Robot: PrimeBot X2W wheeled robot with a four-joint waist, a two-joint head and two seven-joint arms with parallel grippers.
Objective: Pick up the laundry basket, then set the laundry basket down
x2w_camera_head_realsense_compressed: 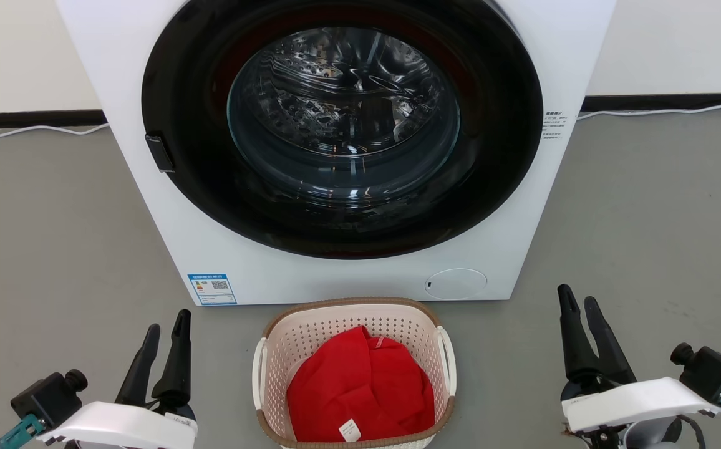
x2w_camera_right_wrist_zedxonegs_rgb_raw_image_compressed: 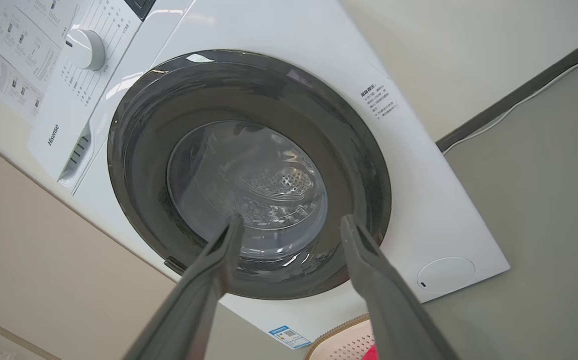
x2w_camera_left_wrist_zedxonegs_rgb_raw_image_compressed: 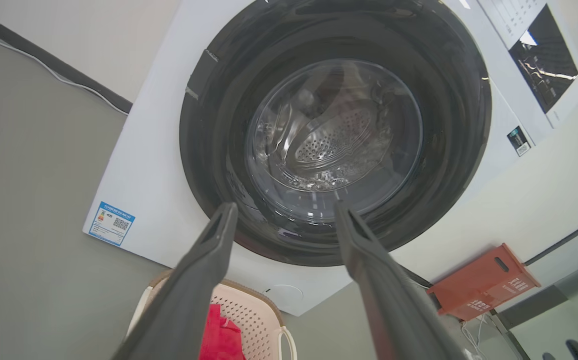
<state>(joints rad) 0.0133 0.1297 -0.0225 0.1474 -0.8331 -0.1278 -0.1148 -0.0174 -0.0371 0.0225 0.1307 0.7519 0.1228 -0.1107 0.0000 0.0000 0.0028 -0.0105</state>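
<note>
The laundry basket (x2w_camera_head_realsense_compressed: 310, 337) stands on the floor (x2w_camera_head_realsense_compressed: 55, 249) just before the washer (x2w_camera_head_realsense_compressed: 491, 249), between left gripper (x2w_camera_head_realsense_compressed: 168, 321) and right gripper (x2w_camera_head_realsense_compressed: 577, 294), both open, empty; each should take a side handle (x2w_camera_head_realsense_compressed: 447, 358), lifting level.

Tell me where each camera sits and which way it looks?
Head view: on the head, looking forward and down at the washer and the basket holding a red cloth; left pincer and right pincer show open at the bottom corners.
Left wrist view: on the left wrist, looking along its fingers at the washer door; basket below.
Right wrist view: on the right wrist, looking along its fingers at the washer door; basket below.
Shared: all three see washer and basket.
</note>
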